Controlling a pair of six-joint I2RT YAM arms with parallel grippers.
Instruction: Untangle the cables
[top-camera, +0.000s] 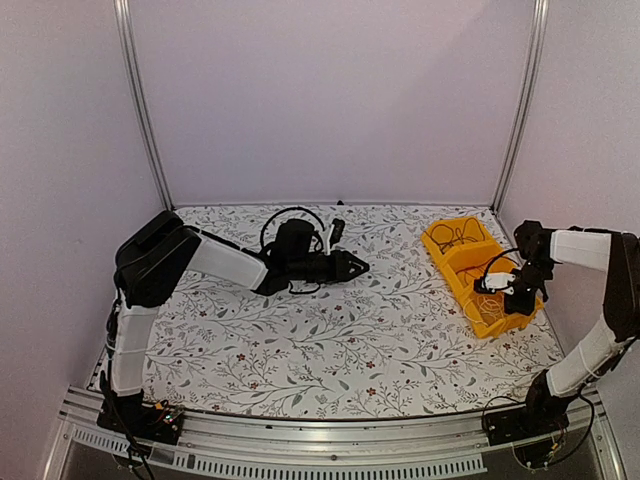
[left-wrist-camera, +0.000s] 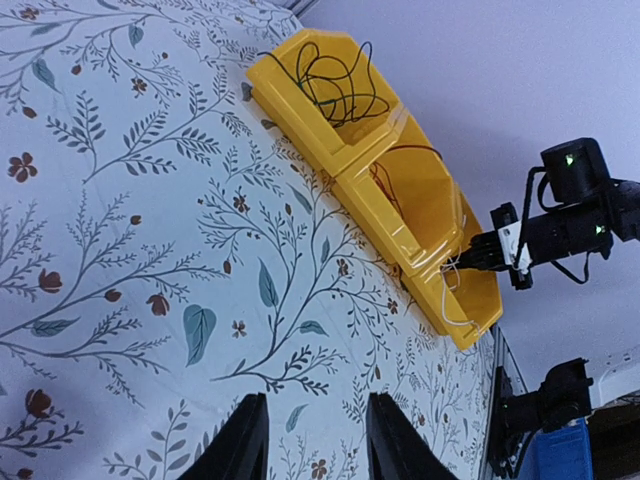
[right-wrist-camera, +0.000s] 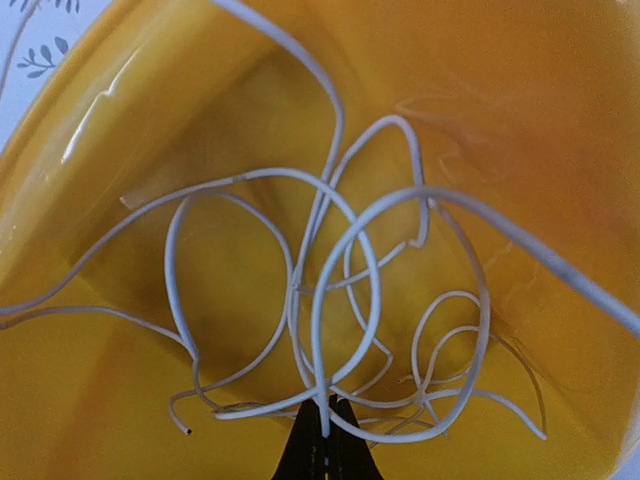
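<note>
A yellow bin with three compartments sits at the table's right. Thin black cables fill its far compartment, and a dark red one lies in the middle one. My right gripper hangs inside the near compartment, shut on one strand of the looping white cables. The top view shows the right gripper over that end of the bin. My left gripper hovers low over mid-table, left of the bin. In the left wrist view the left gripper is open, with only cloth between the jaws.
A floral cloth covers the table. White walls and metal posts close in the back and sides. The left arm's thick black hose loops above its wrist. A blue box stands beyond the table's front edge.
</note>
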